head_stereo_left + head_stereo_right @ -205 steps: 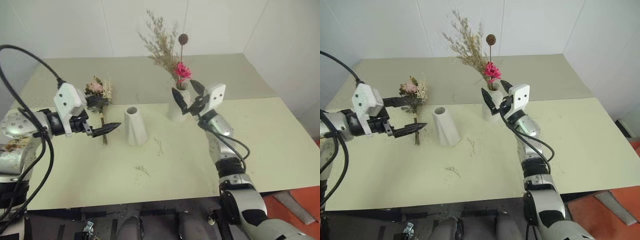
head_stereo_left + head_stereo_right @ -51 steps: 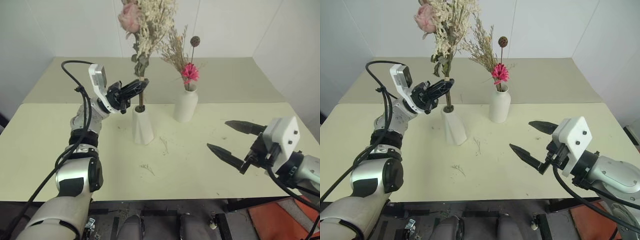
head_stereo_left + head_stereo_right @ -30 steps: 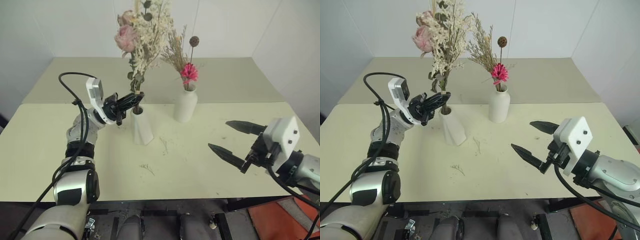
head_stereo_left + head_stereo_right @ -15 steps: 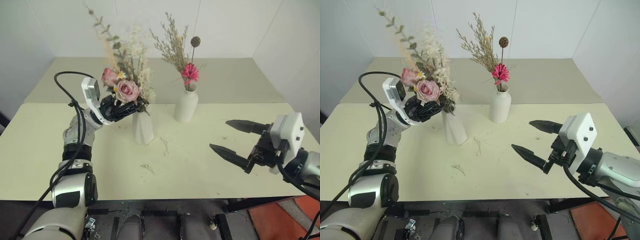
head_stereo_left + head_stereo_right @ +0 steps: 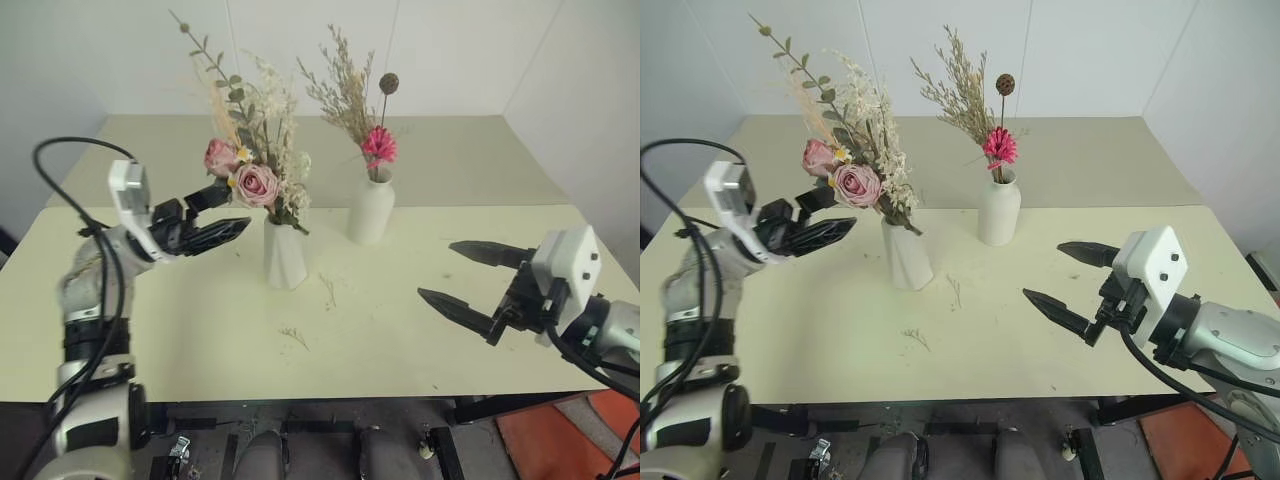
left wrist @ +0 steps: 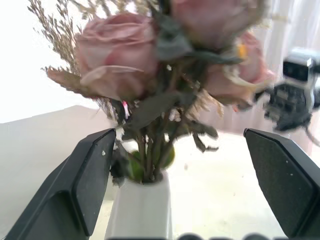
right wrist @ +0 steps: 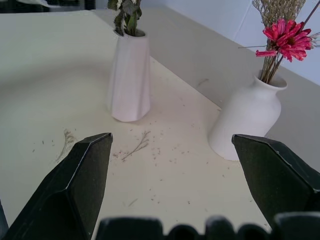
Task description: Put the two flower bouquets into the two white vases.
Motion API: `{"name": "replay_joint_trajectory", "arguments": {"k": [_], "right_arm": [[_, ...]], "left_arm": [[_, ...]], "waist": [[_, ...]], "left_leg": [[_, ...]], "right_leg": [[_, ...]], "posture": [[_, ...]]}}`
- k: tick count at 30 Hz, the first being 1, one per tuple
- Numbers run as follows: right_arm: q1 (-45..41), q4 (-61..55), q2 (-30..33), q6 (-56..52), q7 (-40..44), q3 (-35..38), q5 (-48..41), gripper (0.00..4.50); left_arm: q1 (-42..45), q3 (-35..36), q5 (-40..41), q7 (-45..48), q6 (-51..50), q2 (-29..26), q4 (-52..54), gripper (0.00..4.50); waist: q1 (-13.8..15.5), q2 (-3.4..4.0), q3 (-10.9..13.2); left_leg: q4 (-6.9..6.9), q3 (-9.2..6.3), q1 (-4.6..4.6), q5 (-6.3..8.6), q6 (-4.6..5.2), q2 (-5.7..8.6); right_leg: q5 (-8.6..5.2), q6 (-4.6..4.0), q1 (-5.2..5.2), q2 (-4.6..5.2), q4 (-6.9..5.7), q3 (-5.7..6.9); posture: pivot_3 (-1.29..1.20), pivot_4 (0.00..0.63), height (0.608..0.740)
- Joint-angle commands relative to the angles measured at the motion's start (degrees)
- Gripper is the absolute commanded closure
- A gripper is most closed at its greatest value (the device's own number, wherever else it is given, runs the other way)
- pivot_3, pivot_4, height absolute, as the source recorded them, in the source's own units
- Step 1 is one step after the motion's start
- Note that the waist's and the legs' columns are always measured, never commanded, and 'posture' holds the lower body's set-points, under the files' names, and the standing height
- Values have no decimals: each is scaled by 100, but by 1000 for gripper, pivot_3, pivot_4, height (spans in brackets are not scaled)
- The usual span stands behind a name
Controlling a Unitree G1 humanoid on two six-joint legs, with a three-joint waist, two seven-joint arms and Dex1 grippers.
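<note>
The bouquet of pink roses (image 5: 252, 178), cream sprigs and leaves stands in the shorter faceted white vase (image 5: 285, 256) near the table's middle. My left gripper (image 5: 226, 211) is open and empty, a short way left of that vase, with its fingers pointing at it. In the left wrist view the roses (image 6: 117, 60) and the vase (image 6: 142, 212) show between the spread fingers. The sparse bouquet with the magenta daisy (image 5: 378, 146) stands in the taller rounded vase (image 5: 370, 211) just to the right. My right gripper (image 5: 440, 271) hangs open and empty over the table's right front.
Loose dry sprigs (image 5: 290, 338) and crumbs (image 5: 326, 290) lie on the pale green table (image 5: 400, 340) in front of the vases. White walls close in behind and to the right. A black cable (image 5: 70, 150) arcs over my left arm.
My left gripper has opened, let go of the rose bouquet's stems and drawn back to the left. The bouquet now stands in the faceted vase. My right arm has moved to the right.
</note>
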State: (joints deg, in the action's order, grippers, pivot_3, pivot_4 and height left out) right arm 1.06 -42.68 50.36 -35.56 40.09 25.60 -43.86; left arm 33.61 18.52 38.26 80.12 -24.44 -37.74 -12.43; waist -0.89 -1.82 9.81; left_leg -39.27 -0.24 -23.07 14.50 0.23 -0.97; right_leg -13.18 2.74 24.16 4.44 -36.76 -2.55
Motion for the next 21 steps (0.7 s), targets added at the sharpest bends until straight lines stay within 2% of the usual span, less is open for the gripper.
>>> {"name": "replay_joint_trajectory", "arguments": {"k": [1, 6, 13, 21], "right_arm": [[170, 73, 184, 184, 268, 541, 128, 0], [338, 641, 543, 227, 923, 1236, 170, 0], [319, 1479, 880, 562, 1686, 1544, 466, 0], [412, 1517, 816, 601, 1853, 1598, 588, 0]], "left_arm": [[-396, 519, 524, -250, -461, -366, 779, 29], [-1107, 1085, 929, -652, -831, -888, 1860, 29], [-1242, 1275, 1316, -950, -937, -1223, 2508, 29], [-1308, 1014, 1277, -994, -817, -1397, 2601, 29]], "waist": [[6, 0, 0], [30, -1, 0], [24, -1, -1], [9, -1, -1]], "left_leg": [[0, 1, 2, 0, 0, -1], [0, 5, 13, 0, 0, -2], [0, 11, 26, 0, 0, -3], [0, 15, 25, 0, 0, -4]], "right_leg": [[0, 0, -1, 0, 0, -1], [-1, 0, -12, 1, 1, 0], [-2, -2, -22, -1, 0, -3], [-2, -2, -18, -3, -1, -8]], "posture": [[0, 150, 740], [0, 150, 740], [0, 150, 740], [0, 150, 740]]}}
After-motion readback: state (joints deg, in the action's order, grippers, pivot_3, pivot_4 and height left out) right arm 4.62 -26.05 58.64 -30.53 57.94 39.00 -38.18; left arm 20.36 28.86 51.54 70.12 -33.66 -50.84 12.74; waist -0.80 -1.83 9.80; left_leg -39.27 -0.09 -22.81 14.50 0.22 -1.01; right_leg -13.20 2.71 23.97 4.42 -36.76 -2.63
